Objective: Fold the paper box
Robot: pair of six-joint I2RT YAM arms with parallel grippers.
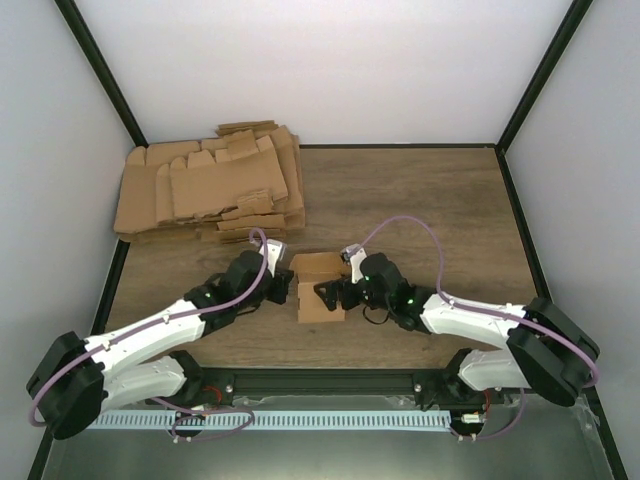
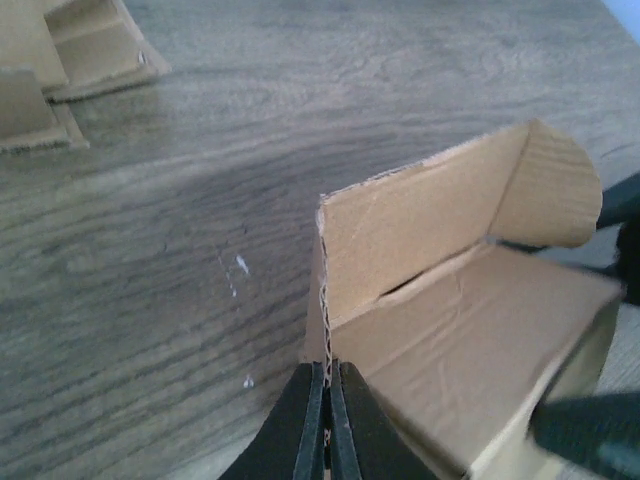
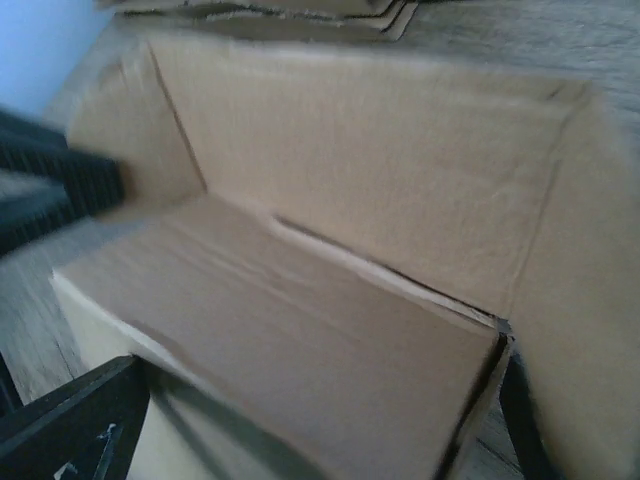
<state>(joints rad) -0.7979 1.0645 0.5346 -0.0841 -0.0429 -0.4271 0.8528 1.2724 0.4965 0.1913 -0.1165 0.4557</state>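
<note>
The left pincer [image 2: 327, 378] pinches an upright wall edge of the paper box [image 2: 450, 300], while the right pincer [image 1: 338, 293] gapes wide around it.

From my seat I see a table [image 1: 430, 200] of brown wood grain, walled in on three sides by plain white panels: a back wall [image 1: 320, 70], a left wall [image 1: 50, 150] and a right wall [image 1: 590, 150]. Two black posts [image 1: 100, 70] [image 1: 541, 70] slant up from the far corners, and thin dark edging runs along the table's sides. At the near edge lies a black rail [image 1: 330, 382], below it a white slotted strip [image 1: 300, 420], then a dull grey surface [image 1: 330, 455]. The light is soft and even. Up close, the left wrist view shows the grain [image 2: 200, 200] with a broad soft shadow across it and a few small white specks [image 2: 240, 265].
</note>
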